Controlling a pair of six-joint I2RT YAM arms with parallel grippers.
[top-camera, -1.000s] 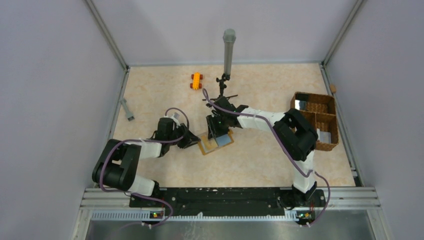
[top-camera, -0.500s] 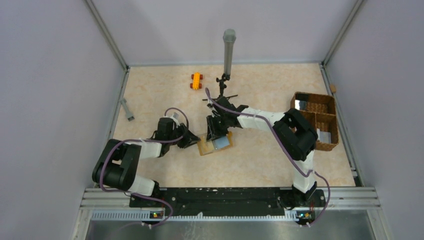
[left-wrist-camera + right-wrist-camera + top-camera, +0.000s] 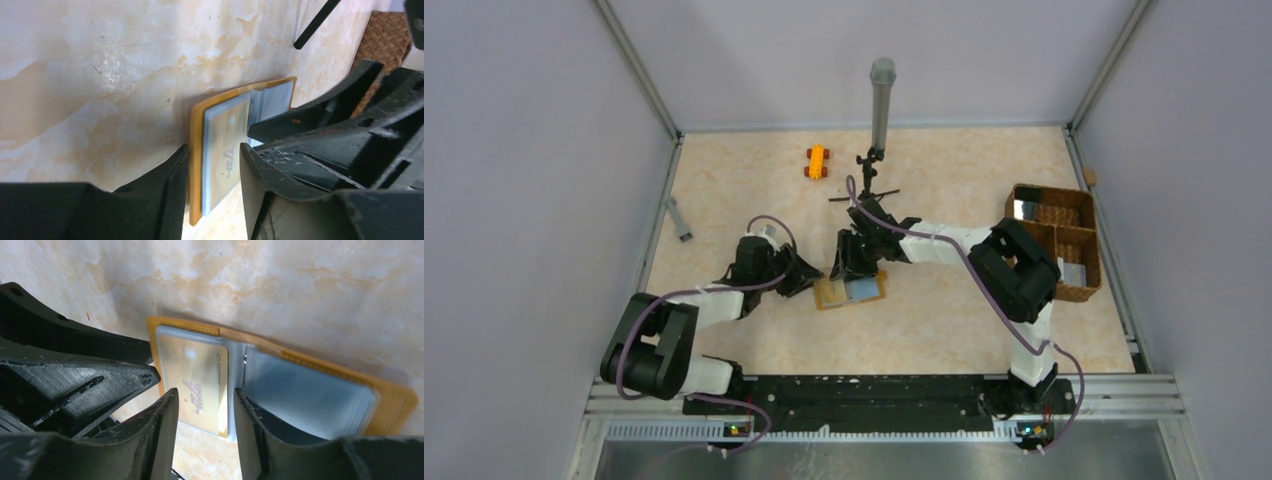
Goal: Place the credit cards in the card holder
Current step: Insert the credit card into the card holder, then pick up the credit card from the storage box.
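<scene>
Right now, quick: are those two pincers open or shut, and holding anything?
Left pincer: open, gripping nothing, at the flat mustard-orange folding wallet.
Right pincer: open, gripping nothing, over the same wallet.

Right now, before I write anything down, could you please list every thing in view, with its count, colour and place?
holder: 1, mustard-orange, lying open mid-table
card: 1 clearly seen, pale and shiny, in the holder's clear sleeve
toy car: 1, orange with dark red wheels, far side
stand: 1, black, far middle
cylinder: 1, grey, upright on the stand
bar: 1, small, grey, left edge
basket: 1, brown wicker, right edge; shiny contents too small to name
table: 1, beige marbled
left gripper: 1, black, open, at the holder's edge
right gripper: 1, black, open, over the holder
</scene>
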